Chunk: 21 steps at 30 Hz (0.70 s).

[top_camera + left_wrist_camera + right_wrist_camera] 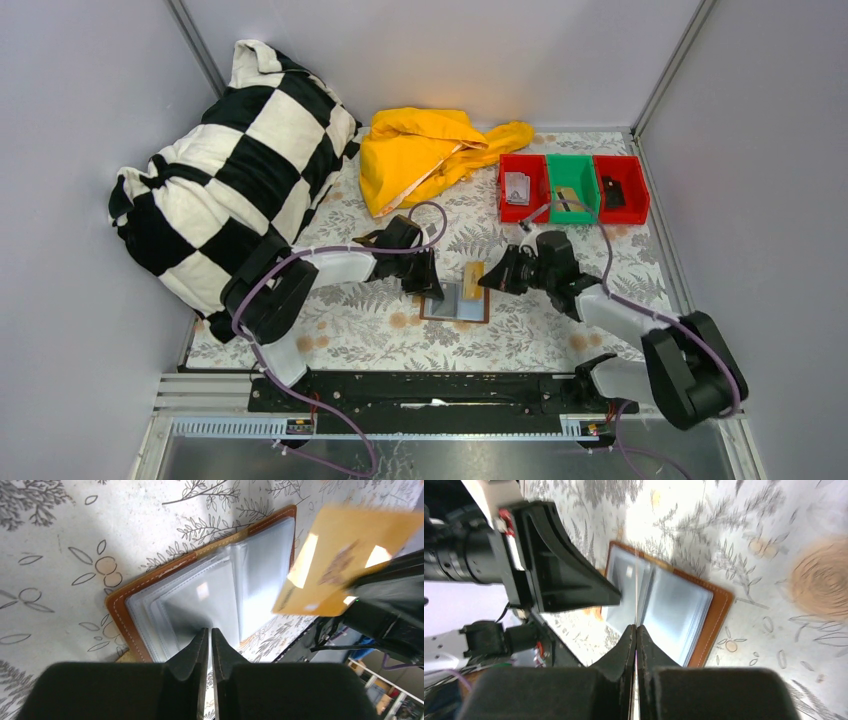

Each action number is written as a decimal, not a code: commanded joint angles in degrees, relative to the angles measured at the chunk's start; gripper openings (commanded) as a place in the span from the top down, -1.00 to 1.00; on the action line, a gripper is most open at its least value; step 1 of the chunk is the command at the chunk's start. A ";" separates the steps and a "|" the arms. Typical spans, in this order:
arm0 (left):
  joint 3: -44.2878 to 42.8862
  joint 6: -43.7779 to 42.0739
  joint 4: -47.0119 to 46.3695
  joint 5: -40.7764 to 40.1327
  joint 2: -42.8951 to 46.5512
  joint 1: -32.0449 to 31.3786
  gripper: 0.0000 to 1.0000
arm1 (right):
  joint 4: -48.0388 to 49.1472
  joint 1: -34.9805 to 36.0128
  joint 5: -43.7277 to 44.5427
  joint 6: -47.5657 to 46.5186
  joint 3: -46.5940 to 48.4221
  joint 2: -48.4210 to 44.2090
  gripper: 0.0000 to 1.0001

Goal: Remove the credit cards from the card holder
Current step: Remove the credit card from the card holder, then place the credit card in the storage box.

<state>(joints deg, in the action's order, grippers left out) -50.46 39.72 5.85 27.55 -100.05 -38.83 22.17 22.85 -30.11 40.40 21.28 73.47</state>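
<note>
The brown card holder (456,304) lies open on the flowered tablecloth, its clear grey pockets facing up; it also shows in the left wrist view (200,587) and the right wrist view (674,607). My left gripper (428,285) is shut, its tips (210,630) pressing on the holder's left pockets. My right gripper (490,279) is shut on a tan/gold credit card (473,277), held above the holder's right half. The card is flat-on in the left wrist view (345,560) and a thin edge in the right wrist view (636,592).
A red bin (523,187), a green bin (572,187) and another red bin (620,187) stand at the back right. A yellow cloth (425,155) lies at the back, a black-and-white checked pillow (230,170) at the left. A tan sliver (127,656) shows by the holder's corner.
</note>
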 commanded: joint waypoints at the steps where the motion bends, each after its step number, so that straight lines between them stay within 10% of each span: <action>1: 0.07 -4.25 9.44 -6.45 2.83 -0.31 0.71 | -28.54 -0.26 10.02 -12.26 10.19 -7.13 1.00; 11: -9.42 -6.78 19.98 -9.97 15.08 -0.07 0.57 | -44.36 -1.73 18.76 -22.13 32.30 -5.98 1.00; 21: -7.56 -7.25 20.27 -9.60 27.53 0.16 0.52 | -53.15 -21.65 12.82 -29.75 54.05 6.87 1.00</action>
<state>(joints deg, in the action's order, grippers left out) -58.15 33.17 25.28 17.93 -75.90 -38.89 -25.82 7.38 -15.53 15.44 68.36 75.18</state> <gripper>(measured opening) 0.232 0.015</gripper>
